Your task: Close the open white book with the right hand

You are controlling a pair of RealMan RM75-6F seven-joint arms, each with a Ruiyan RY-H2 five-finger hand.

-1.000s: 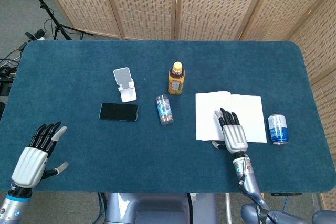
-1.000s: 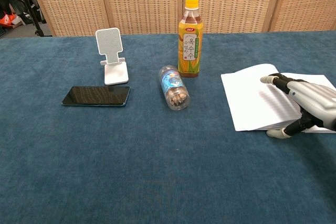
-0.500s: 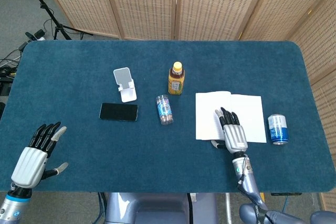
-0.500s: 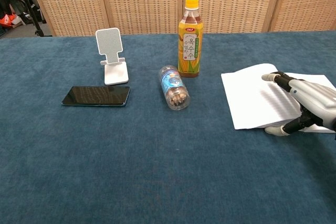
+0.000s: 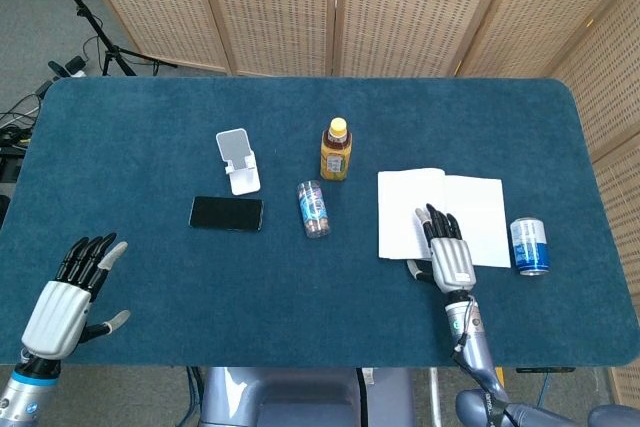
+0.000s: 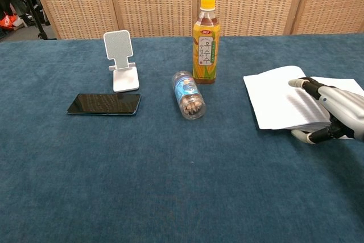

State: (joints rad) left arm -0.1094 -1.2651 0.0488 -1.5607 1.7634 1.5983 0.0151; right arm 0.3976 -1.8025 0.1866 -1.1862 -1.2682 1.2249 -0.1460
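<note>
one open white book (image 5: 440,215) under right robot hand (image 5: 447,255), fingers and thumb around its near edge

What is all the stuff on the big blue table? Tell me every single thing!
book: one, white, open, right side of the table, under the right robot hand's fingers
can: one, blue and white, upright, right of the book
bottle: one, yellow-orange with a yellow cap, upright, middle of the table
jar: one, clear with a blue label, lying on its side in front of the bottle
phone: one, black, lying flat, left of the jar
phone stand: one, white, behind the phone
table: one, blue cloth top
left robot hand: one, silver and black, front left, holding nothing
right robot hand: one, silver and black, resting on the book
</note>
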